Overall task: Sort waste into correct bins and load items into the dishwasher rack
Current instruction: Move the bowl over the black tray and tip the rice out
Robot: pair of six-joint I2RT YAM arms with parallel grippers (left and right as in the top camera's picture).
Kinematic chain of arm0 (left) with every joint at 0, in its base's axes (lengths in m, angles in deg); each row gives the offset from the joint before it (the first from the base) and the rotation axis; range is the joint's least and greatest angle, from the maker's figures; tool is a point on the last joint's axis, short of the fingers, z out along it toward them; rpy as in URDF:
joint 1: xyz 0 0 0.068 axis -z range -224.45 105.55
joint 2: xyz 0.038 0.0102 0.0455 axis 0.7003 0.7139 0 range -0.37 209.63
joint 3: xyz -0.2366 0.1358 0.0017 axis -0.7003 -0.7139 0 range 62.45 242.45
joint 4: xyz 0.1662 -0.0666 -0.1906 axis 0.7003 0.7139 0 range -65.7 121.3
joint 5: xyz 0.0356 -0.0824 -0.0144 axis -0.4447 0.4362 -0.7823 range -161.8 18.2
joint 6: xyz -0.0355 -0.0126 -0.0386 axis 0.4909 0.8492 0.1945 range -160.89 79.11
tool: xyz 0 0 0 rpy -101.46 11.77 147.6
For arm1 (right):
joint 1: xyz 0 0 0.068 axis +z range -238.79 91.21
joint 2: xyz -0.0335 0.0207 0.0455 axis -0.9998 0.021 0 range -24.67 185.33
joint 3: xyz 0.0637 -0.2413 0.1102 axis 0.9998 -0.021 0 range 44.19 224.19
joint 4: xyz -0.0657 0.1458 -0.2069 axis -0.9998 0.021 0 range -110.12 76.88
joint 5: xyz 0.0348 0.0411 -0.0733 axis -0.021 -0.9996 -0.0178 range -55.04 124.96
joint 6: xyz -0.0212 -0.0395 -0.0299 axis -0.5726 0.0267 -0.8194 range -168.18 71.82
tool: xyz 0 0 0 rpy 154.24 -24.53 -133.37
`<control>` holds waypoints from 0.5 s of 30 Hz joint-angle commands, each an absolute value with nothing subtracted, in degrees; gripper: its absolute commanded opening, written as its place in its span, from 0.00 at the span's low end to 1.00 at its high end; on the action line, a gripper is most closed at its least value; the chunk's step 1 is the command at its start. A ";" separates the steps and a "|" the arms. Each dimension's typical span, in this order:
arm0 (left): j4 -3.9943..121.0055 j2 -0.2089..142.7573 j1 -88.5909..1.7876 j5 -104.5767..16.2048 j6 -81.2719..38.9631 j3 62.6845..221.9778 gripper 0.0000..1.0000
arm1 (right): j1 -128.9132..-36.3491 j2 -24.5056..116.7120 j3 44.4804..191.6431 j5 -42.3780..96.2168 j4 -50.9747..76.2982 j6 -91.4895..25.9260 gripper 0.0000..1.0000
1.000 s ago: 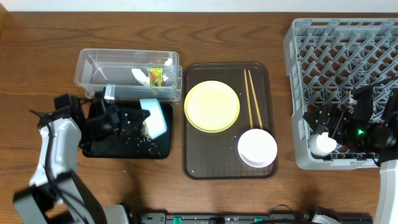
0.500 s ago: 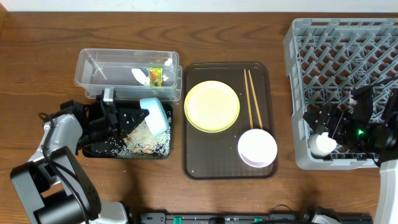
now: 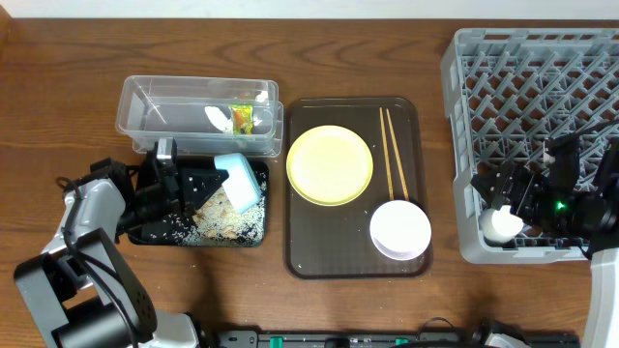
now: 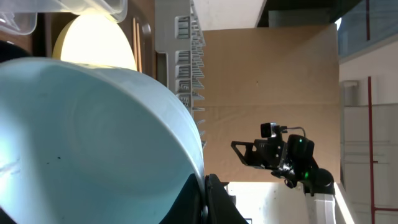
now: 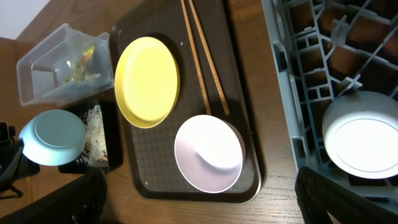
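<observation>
Left gripper (image 3: 207, 182): closed on the rim of the small light-blue bowl (image 3: 238, 182), which is tipped over with its base turned up and away from the gripper. Directly beneath gripper and bowl lies the shallow black rectangular tray (image 3: 155, 237), with loose white rice grains (image 3: 208, 228) scattered across its floor. A brownish patch (image 3: 219, 205) among them may be the food lump, but the overhead view is too coarse to confirm. Just beyond the gripper stands the clear rectangular plastic tub (image 3: 155, 111), containing the green-and-orange snack wrapper (image 3: 241, 118) and a crumpled white paper scrap (image 3: 217, 118). Right gripper (image 5: 200, 185): fingers (image 5: 56, 199) spread wide, holding nothing. It hangs over the near left corner of the large square grey plastic dishwasher rack (image 3: 542, 58); the small white cup (image 5: 365, 140) sits base-up in the rack near its right finger. To the gripper's left, the dark brown serving tray (image 3: 305, 242) carries the round yellow plate (image 3: 330, 164), the pair of thin wooden chopsticks (image 3: 392, 153) and the small pink bowl (image 3: 400, 229).
</observation>
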State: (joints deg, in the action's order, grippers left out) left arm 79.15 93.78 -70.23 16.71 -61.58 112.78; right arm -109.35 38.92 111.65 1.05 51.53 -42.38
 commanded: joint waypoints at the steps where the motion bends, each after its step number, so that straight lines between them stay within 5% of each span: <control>1: 77.40 92.53 -70.91 18.32 -58.78 112.96 0.06 | -109.72 38.49 112.35 0.18 51.67 -43.12 0.95; 15: 77.38 87.68 -69.36 17.32 -56.25 113.04 0.06 | -109.72 38.49 112.35 0.61 52.32 -43.12 0.95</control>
